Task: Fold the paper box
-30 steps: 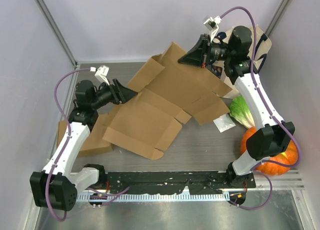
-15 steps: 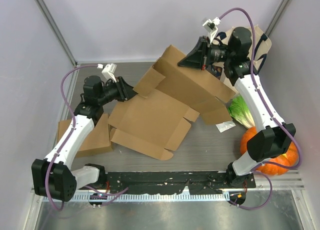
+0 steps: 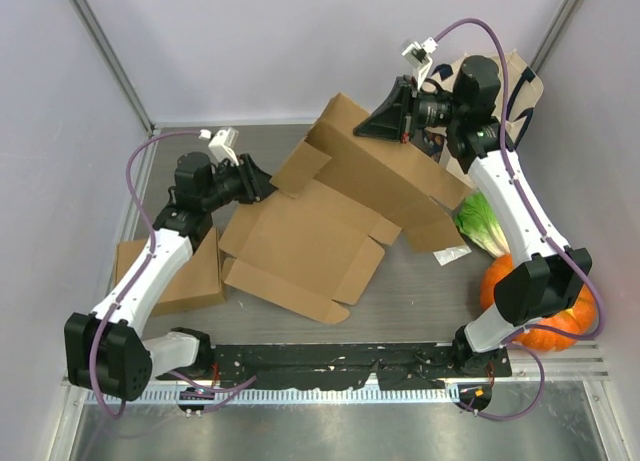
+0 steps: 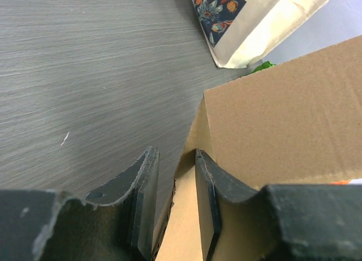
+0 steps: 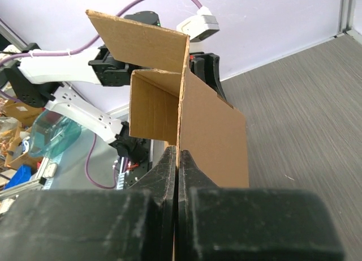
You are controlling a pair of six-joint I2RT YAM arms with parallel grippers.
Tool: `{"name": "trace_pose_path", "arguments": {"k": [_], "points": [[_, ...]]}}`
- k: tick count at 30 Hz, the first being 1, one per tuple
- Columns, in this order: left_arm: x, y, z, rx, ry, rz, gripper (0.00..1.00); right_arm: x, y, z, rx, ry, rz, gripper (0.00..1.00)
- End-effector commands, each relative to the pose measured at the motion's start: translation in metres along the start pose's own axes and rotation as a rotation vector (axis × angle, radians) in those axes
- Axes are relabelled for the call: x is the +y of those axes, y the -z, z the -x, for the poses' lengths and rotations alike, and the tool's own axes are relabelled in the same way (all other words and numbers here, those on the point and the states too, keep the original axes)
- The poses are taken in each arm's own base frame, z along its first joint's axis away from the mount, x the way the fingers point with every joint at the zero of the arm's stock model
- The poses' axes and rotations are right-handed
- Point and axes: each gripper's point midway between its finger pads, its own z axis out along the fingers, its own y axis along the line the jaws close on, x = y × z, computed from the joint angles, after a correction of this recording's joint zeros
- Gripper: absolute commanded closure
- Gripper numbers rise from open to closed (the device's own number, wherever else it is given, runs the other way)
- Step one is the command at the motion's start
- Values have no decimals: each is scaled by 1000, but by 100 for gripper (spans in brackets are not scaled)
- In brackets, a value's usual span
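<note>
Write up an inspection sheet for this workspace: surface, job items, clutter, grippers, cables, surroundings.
Surface: grey wood-grain table, partly covered.
Job's things: paper box unfolded, far panel raised off the table.
Clutter: spare cardboard at left; leafy green, pumpkin, tote bag, white packet at right.
Grippers: right gripper shut on the raised panel; left gripper straddles a box edge, grip unclear.
Cables: purple cables loop over both arms, clear of the box.
Surroundings: pale walls.
</note>
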Motion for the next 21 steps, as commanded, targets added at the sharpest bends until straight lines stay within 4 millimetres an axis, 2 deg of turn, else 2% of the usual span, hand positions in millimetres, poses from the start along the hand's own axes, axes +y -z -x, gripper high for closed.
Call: {"name": "trace_pose_path", "arguments": {"k": [1, 2, 3, 4, 6, 7, 8, 9, 10, 12, 13, 14, 15, 16, 17, 18, 19, 21], "points": [[5, 3, -18, 41, 58, 52, 73, 11, 2, 25, -52, 178, -91, 99], [2, 8, -15, 24, 61, 58, 57, 5, 3, 20, -38, 206, -108, 99], [2, 13, -16, 17, 64, 68, 40, -2, 5, 9, -9, 163, -146, 99], [10, 20, -22, 16, 66, 116, 34, -6, 6, 3, 10, 160, -165, 99], [6, 43, -13, -50, 25, 156, 28, -20, 11, -18, 77, 133, -221, 99], [15, 52, -17, -68, 28, 215, 26, -30, 14, -21, 95, 151, -265, 99], [6, 68, -8, -130, 6, 210, 25, -35, 16, -25, 116, 151, -285, 99], [9, 76, -6, -164, 21, 235, 21, -46, 18, -39, 158, 125, -301, 99], [18, 82, -8, -196, 42, 285, 20, -52, 20, -39, 172, 138, -328, 99], [10, 100, 1, -281, 40, 281, 18, -66, 22, -55, 225, 109, -344, 99], [10, 105, 2, -313, 56, 281, 19, -71, 23, -53, 234, 116, -366, 99], [8, 108, 5, -346, 60, 273, 19, -74, 23, -55, 249, 112, -368, 99], [0, 110, 7, -371, 51, 228, 18, -78, 23, -68, 288, 82, -365, 99], [-11, 105, 13, -396, 22, 153, 18, -79, 21, -65, 305, 119, -366, 99], [-18, 101, 13, -380, 12, 111, 12, -84, 23, -68, 329, 129, -391, 99], [-21, 85, 2, -303, 18, 77, 1, -82, 21, -75, 359, 108, -390, 99], [-31, 81, 10, -293, 7, 55, 0, -87, 19, -75, 370, 109, -395, 99], [-39, 66, 9, -257, -50, 63, 0, -89, 18, -77, 380, 106, -393, 99]]}}
